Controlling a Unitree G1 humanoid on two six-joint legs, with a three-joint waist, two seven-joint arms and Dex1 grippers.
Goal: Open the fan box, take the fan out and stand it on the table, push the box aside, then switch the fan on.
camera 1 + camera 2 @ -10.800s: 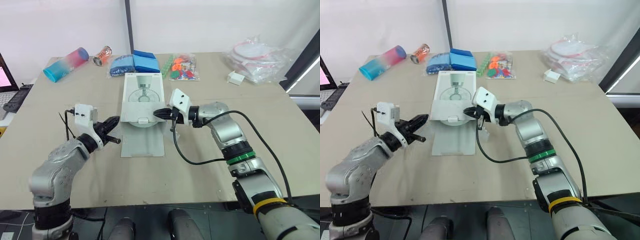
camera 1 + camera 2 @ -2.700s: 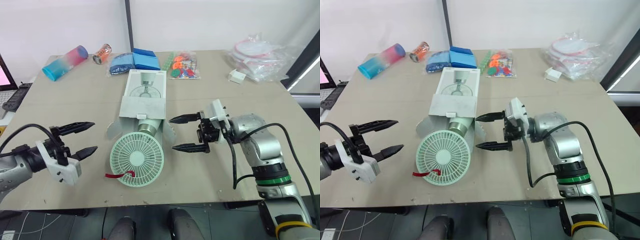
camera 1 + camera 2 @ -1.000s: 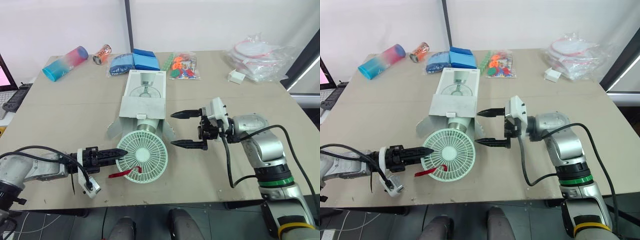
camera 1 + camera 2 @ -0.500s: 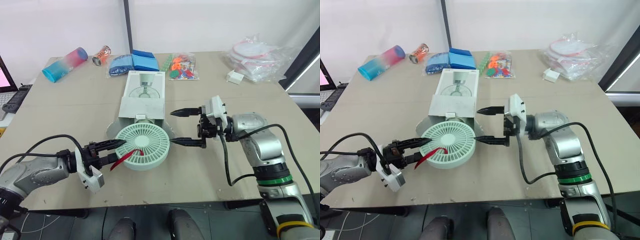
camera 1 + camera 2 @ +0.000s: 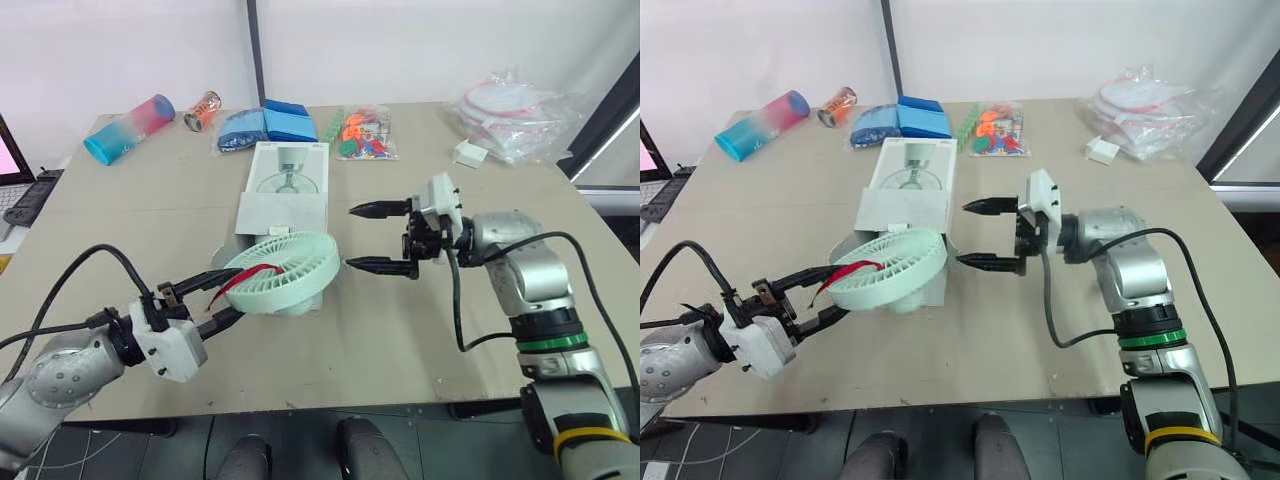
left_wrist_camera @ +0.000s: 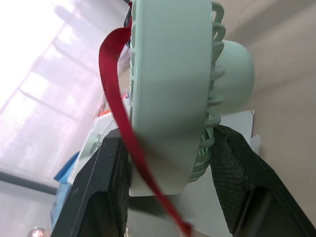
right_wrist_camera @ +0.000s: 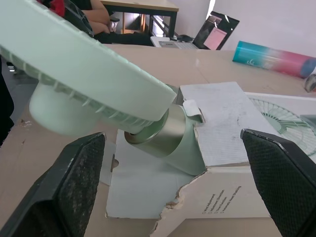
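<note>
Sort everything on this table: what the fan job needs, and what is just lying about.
Job: pale green round fan, gripped at its rim by the left gripper; white cardboard fan box; right gripper, open beside the fan.
Lying about: pink-and-blue tube; small orange can; blue packets; bag of colourful pieces; clear plastic bags; small white block.

Matt mint-green plastic on the fan, a brushed metallic sheen on its neck, a smooth red ribbon across it, white matt cardboard box with a rough torn edge, dull beige counter.
</note>
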